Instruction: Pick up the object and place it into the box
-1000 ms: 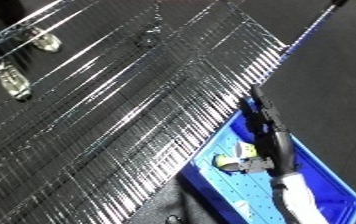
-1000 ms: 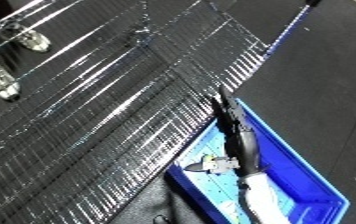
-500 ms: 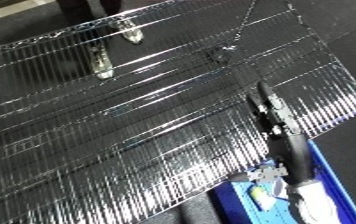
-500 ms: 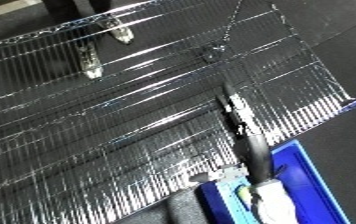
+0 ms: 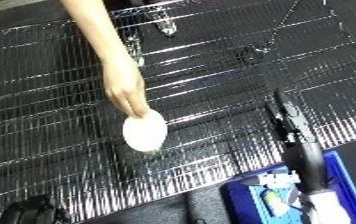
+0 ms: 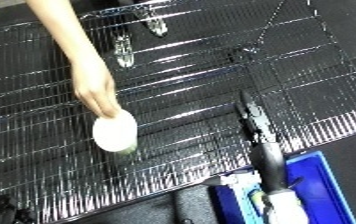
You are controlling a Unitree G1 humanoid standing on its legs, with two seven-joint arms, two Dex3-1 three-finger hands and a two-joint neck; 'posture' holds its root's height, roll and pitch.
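A white round object (image 5: pixel 145 131) lies on or just above the wire mesh table (image 5: pixel 59 165), left of centre; a person's hand (image 5: pixel 126 92) reaching in from the top edge holds its upper rim. My right hand (image 5: pixel 290 120) stretches over the mesh to the object's right, well apart from it, fingers straight and holding nothing. Its forearm (image 5: pixel 309 170) runs back over the blue bin (image 5: pixel 345 176) at the lower right corner. My left hand shows at the lower left corner of both views.
Small items (image 5: pixel 268 181) lie in the bin's near-left corner. A person's two shoes show through the mesh at the far side, and a dark fitting (image 5: pixel 250 54) further right. The table's front edge runs diagonally past the bin.
The camera has swung, so the whole picture has shifted. A person's arm has come in from the top holding the white object at the mesh. My right hand stays stretched out.
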